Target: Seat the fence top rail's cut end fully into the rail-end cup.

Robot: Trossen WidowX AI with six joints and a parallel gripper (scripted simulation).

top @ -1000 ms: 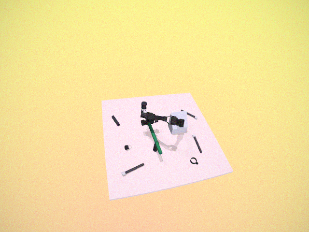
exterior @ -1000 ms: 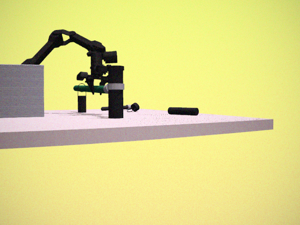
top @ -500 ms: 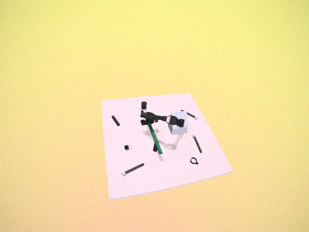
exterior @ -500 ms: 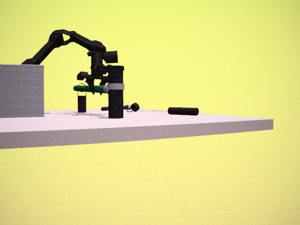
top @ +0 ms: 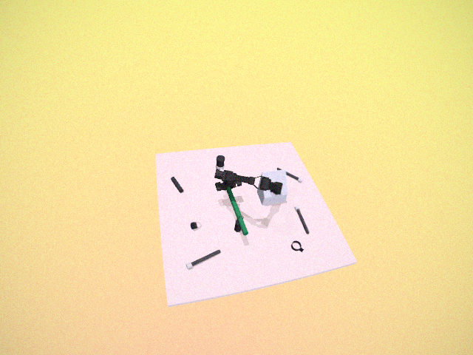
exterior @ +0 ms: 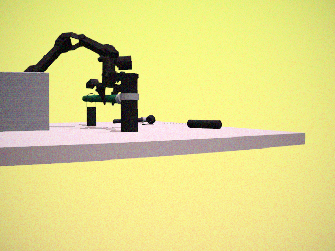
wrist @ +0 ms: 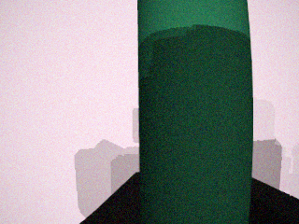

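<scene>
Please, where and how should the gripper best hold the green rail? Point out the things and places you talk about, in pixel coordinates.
Probably near the big-post end of the green rail (top: 237,210) (exterior: 109,99) (wrist: 196,117), from above, with fingers astride: it is long, round and nearly level, raised above the table (top: 267,259) (exterior: 189,147).

The rail (top: 237,211) (exterior: 94,98) (wrist: 195,121) runs through the loop cap (exterior: 91,105). The gripper (top: 228,186) (exterior: 108,100) is around it, beside the big post (top: 220,161) (exterior: 129,116).
</scene>
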